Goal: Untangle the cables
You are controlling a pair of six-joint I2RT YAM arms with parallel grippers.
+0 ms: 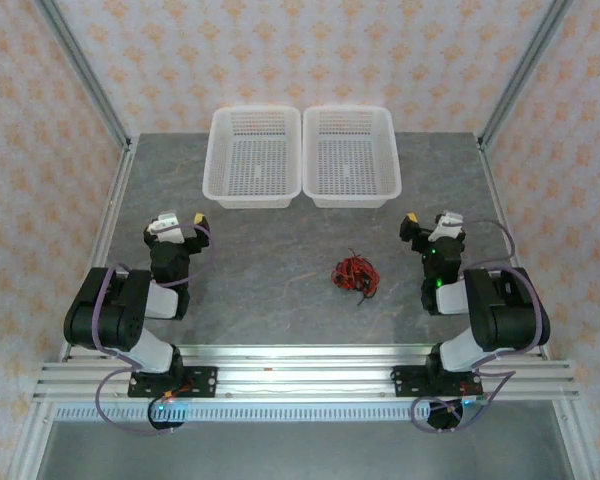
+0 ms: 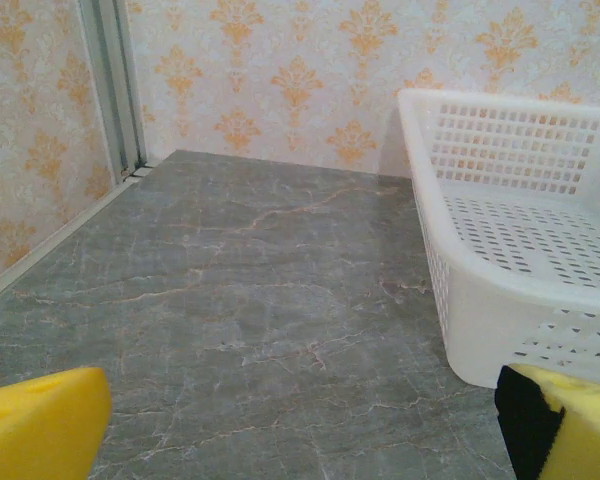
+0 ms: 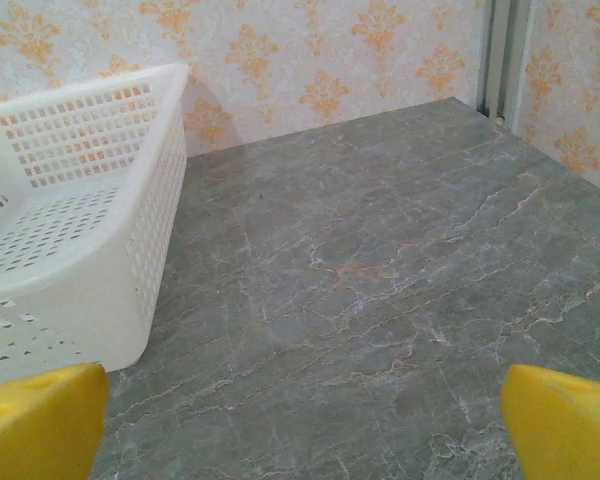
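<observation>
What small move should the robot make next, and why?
Probably turn the open right pincer toward the cables. The red-and-black tangle lies untouched on the table, closer to it than to the left pincer, and both pincers hold nothing.

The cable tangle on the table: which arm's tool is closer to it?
The right. The right tool sits just to the right of the cables and slightly beyond them. The left tool is much farther off on their left.

a robot lab cell: aluminium frame (image 1: 87,75), wallpapered panels (image 1: 380,50), marble-look table (image 1: 280,250).
</observation>
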